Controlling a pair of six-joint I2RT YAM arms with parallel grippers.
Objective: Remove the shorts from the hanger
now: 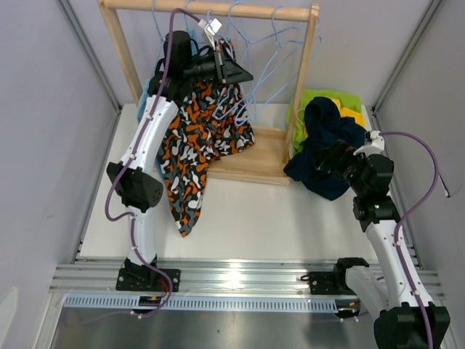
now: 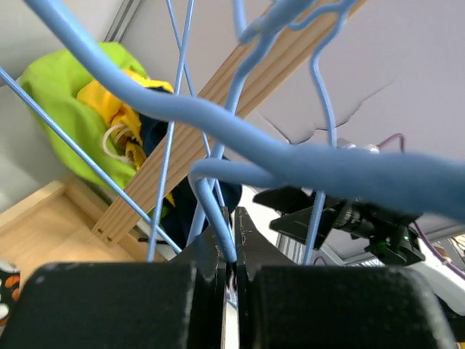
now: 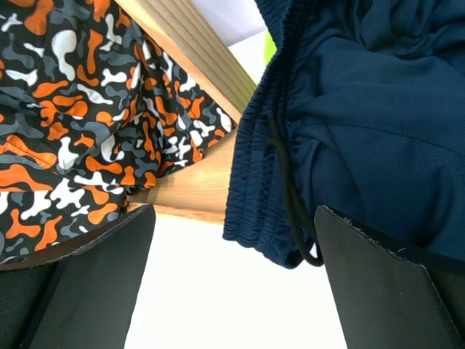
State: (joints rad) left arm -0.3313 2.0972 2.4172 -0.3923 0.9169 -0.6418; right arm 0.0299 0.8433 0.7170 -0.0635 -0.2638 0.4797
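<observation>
wooden rack (image 1: 256, 166) sits at the back of the table (image 1: 247, 218). camo shorts (image 1: 196, 145) hang off its left end and trail down onto the table; looks like they're on a hanger up there. navy shorts (image 1: 327, 142) lie heaped by the rack's right post, against the green shorts (image 1: 330, 98) and yellow shorts (image 1: 354, 114). left gripper (image 2: 229, 251) is clenched on a blue hanger (image 2: 218, 120) wire near the rail. right gripper (image 3: 232, 283) is spread wide, holding nothing, just beside the navy heap. risks for you: pull the hanger sideways and it snags the neighbouring hangers or tips the rack. thin wire can slip the pinch. trailing camo can catch on the rack base.
</observation>
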